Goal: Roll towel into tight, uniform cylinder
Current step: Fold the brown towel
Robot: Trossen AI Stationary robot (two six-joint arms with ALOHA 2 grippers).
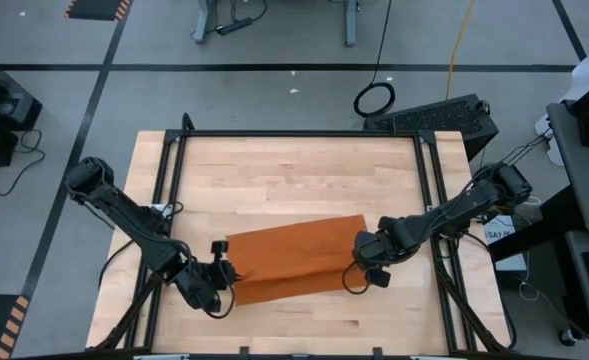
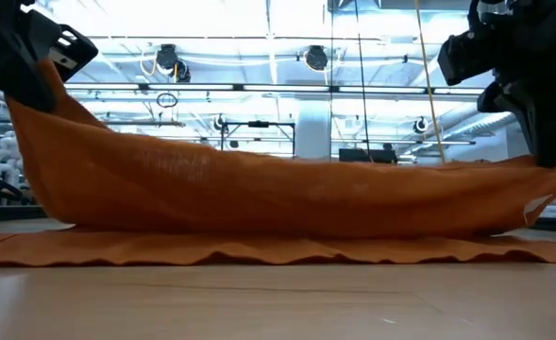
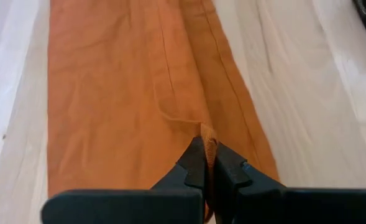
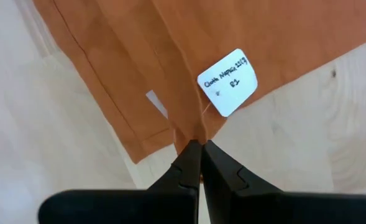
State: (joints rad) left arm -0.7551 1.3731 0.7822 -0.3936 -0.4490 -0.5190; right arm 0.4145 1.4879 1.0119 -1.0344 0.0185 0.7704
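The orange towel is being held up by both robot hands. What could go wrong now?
1. The left gripper and right gripper each pinch only a thin edge of the rust-orange fabric towel, so a corner might slip out.
2. In the low view the lifted edge sags in the middle and sits higher at one end, so the roll may start loose or crooked.
3. The small white paper tag dangles by the right gripper and could get rolled inside.

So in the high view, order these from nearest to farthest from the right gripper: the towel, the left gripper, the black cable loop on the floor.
1. The towel: pinched at its right end by the right gripper, so touching.
2. The left gripper: across the towel, shut on its left end.
3. The black cable loop: on the floor beyond the table's far edge.
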